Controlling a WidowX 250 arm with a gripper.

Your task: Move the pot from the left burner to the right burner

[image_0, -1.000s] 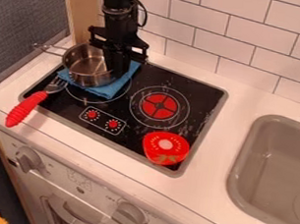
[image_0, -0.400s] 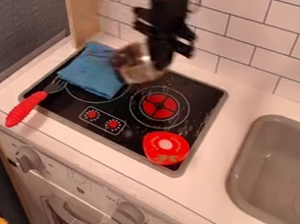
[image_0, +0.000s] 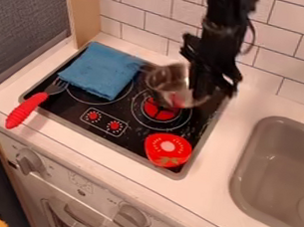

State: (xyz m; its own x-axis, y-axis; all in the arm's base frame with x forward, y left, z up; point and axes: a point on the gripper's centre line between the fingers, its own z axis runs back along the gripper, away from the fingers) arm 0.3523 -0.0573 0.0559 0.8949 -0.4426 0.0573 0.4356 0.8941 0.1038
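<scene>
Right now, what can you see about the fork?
The fork lies slanted, its fat red handle ridged and plastic-looking, its head grey like metal. The head rests on the black stove; the handle crosses the edge onto the white counter. The tines point towards the blue cloth, but I can't tell if they touch.

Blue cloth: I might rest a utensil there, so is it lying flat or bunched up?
Flat: the cloth shows a smooth top and a roughly four-sided outline, covering part of the left burner.
</scene>
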